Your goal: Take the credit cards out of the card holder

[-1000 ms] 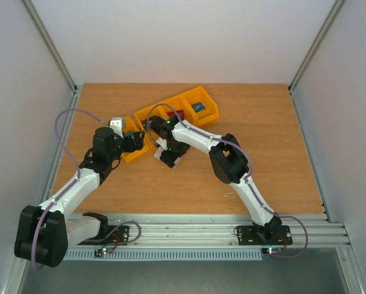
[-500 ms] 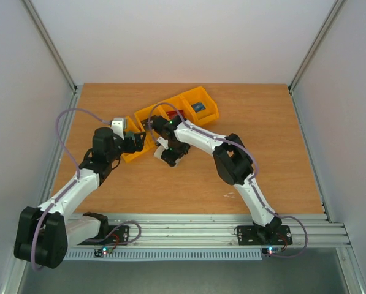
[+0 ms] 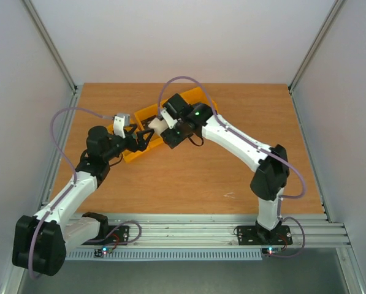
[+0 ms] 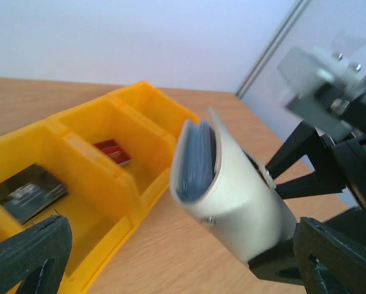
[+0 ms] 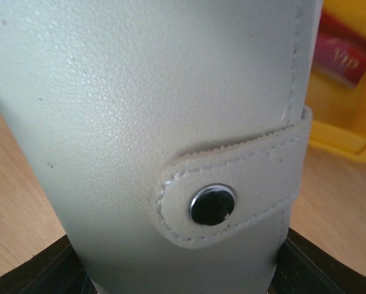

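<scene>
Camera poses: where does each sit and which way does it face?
Top external: above and behind the bases, looking down on the table; left arm and right arm show whole.
Left wrist: on the left arm, facing the card holder and yellow bins; left gripper's fingers at bottom corners.
Right wrist: close against the card holder, facing its snap tab; right gripper's fingers at bottom corners.
Shared: both wrist views show the card holder and red card.

White arms (image 3: 232,138) with black joints and lilac cables (image 3: 183,78).
</scene>
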### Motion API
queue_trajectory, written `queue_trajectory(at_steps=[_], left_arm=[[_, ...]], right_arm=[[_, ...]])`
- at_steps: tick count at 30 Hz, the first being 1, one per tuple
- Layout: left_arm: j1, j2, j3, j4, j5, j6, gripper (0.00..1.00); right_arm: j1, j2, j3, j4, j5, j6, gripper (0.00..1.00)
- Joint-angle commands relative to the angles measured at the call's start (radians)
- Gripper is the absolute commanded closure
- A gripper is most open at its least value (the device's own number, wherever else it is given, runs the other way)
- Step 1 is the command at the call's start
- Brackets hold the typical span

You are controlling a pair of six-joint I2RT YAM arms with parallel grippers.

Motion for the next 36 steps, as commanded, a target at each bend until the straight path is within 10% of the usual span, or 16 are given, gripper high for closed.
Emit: queue_trajectory(at_steps=[1, 20, 36], left_arm=[[0.004, -0.014, 0.064, 0.170, 0.136, -0.118, 0.01], [-0.031, 0.043, 0.146, 0.212, 0.031, -0.370, 0.22], [-0.060, 0.046, 0.152, 0.228, 0.071, -0.325, 0.98]], right_arm=[[-0.004, -0.089, -0.012, 0.103, 0.001, 0.081, 0.40], [0.019, -0.191, 0.003, 0.184, -0.105, 0.102, 0.41], [0.045, -0.206, 0.009, 0.163, -0.058, 0.031, 0.31]])
